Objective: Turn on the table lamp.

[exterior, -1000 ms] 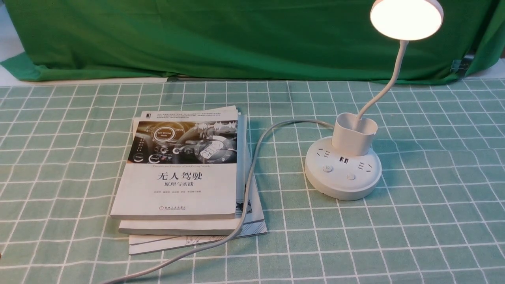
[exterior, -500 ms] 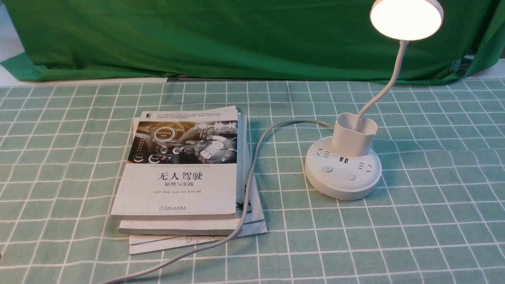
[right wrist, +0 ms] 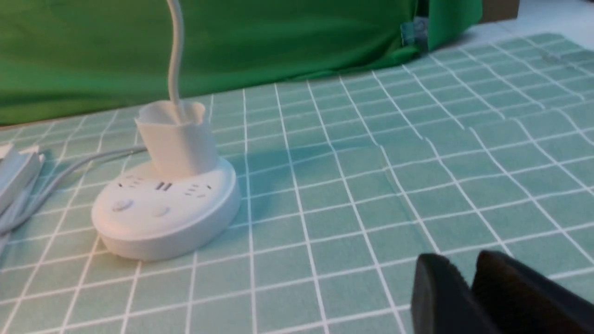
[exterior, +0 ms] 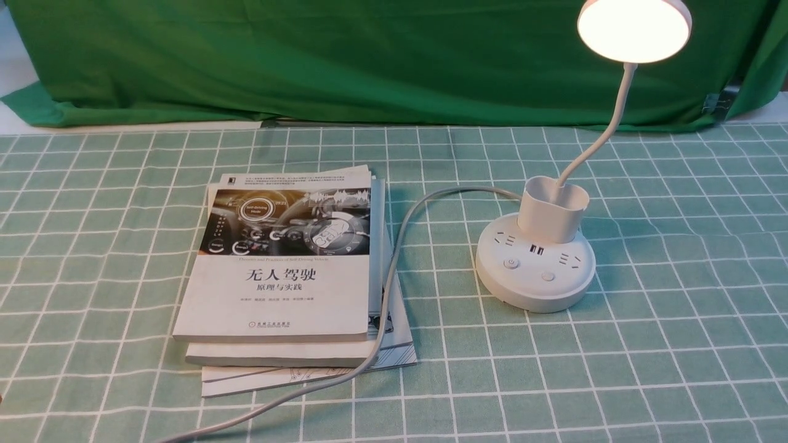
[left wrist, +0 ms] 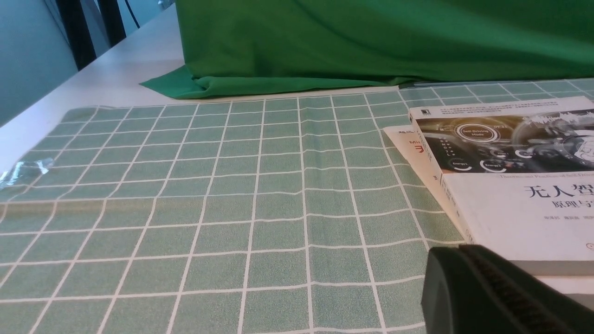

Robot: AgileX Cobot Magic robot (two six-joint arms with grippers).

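The white table lamp stands right of centre, and its round disc head (exterior: 634, 27) glows warm. A thin gooseneck (exterior: 606, 132) curves down into the cup-shaped holder (exterior: 552, 209) on the round base (exterior: 534, 289), which carries sockets, USB ports and two buttons (exterior: 510, 263). Neither gripper shows in the front view. In the right wrist view my right gripper (right wrist: 464, 264) is part open and empty, low over the cloth, well apart from the base (right wrist: 167, 232). My left gripper (left wrist: 459, 250) is shut and empty beside the books; the lamp is out of that view.
A stack of books (exterior: 283, 271) lies left of the lamp, with the lamp's grey cord (exterior: 394, 246) running over its right edge toward the front. A green checked cloth (exterior: 677, 344) covers the table. A green drape (exterior: 369, 61) hangs behind. Clear tape (left wrist: 23, 168) holds the cloth's left edge.
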